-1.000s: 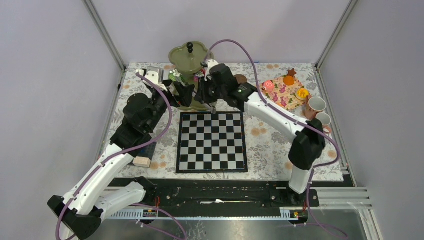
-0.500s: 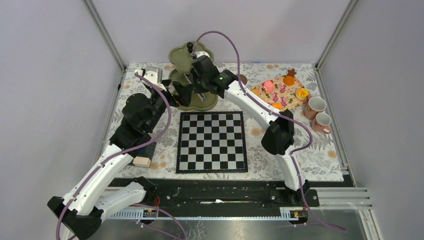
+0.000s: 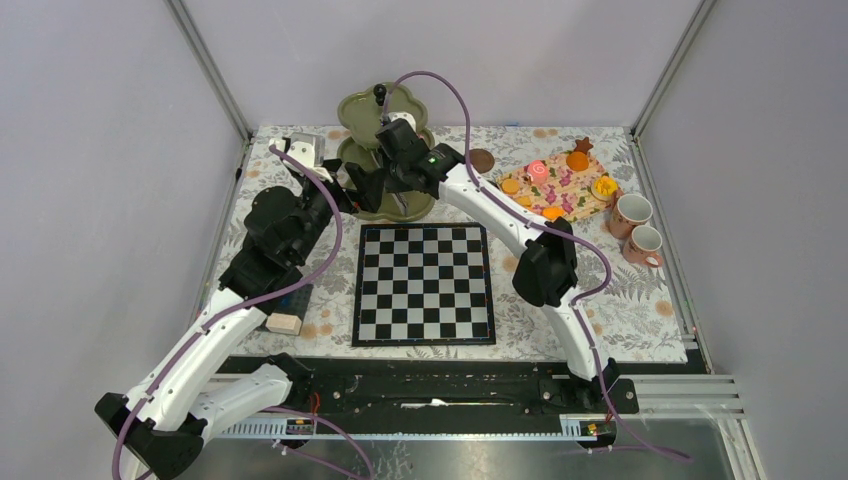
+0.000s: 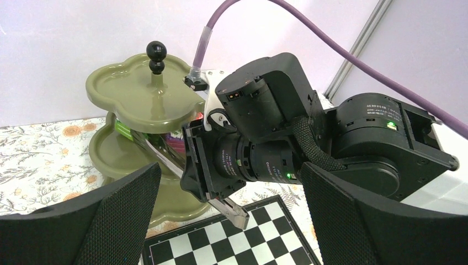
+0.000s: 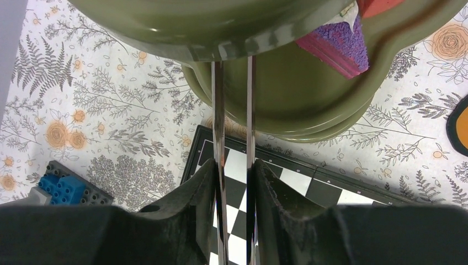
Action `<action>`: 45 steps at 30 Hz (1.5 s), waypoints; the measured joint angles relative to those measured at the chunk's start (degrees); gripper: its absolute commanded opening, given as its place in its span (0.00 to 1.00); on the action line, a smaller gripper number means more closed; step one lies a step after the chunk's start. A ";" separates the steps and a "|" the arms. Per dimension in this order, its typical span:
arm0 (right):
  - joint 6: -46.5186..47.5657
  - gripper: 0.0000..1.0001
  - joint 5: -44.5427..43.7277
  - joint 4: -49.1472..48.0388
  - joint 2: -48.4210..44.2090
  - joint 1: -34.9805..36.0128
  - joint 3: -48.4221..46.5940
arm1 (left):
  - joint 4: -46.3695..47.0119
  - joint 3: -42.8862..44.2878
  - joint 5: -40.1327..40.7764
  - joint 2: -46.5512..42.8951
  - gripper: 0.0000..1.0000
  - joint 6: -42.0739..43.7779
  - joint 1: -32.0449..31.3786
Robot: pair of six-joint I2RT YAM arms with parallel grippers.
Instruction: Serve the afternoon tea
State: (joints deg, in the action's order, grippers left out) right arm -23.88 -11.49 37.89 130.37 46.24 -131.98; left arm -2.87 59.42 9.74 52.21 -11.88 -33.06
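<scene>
Right gripper [image 5: 234, 182]: nearly closed, it grips a pair of metal tongs [image 5: 216, 110] by the handle end.
Tongs, long axis: it runs from near to far, from above the far edge of the chessboard [image 3: 425, 285] into the stand [image 4: 138, 99].
Tongs, blades: they are parallel with a narrow gap between them. The tips are hidden under the rim of a tier, so I cannot tell if they hold something.
Stand: it is at the far middle of the table, upright, just beyond the chessboard.
Pastry in the stand: a pink slice [image 5: 336, 49] lies on a lower tier, to the right of the blades in the right wrist view, apart from them.
Other pastries: they are on a patterned board [image 3: 575, 200] at the far right, well apart from both grippers.
Cups [image 3: 632, 210]: two, at the right edge, just beside that board.
Left gripper [image 3: 358, 188]: wide open and holding nothing, just to the left of the stand, facing the right gripper.
Nearer arm: both are beside the stand, but only the right one has the tool between the tiers.
Coming move, my judgement: it must follow the axis of the tongs, straight back to the near side, so that the blades do not catch the rim.
</scene>
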 measured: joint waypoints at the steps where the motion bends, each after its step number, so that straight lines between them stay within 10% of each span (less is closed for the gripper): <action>1: 0.00 0.40 -0.04 0.02 0.00 0.00 0.00 | 0.00 0.00 0.00 0.00 0.99 0.00 0.00; 23: -0.09 0.48 1.70 0.13 -5.92 0.81 6.27 | 0.00 0.00 -0.04 0.02 0.99 0.00 0.00; 45: 2.05 0.41 -1.75 -10.14 -51.69 -0.79 60.85 | 0.00 0.00 -0.57 1.92 0.99 -0.20 0.02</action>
State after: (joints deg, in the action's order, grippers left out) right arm -21.82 -13.23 27.75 78.67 45.45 -71.13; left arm -2.87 59.42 9.17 54.13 -12.08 -33.04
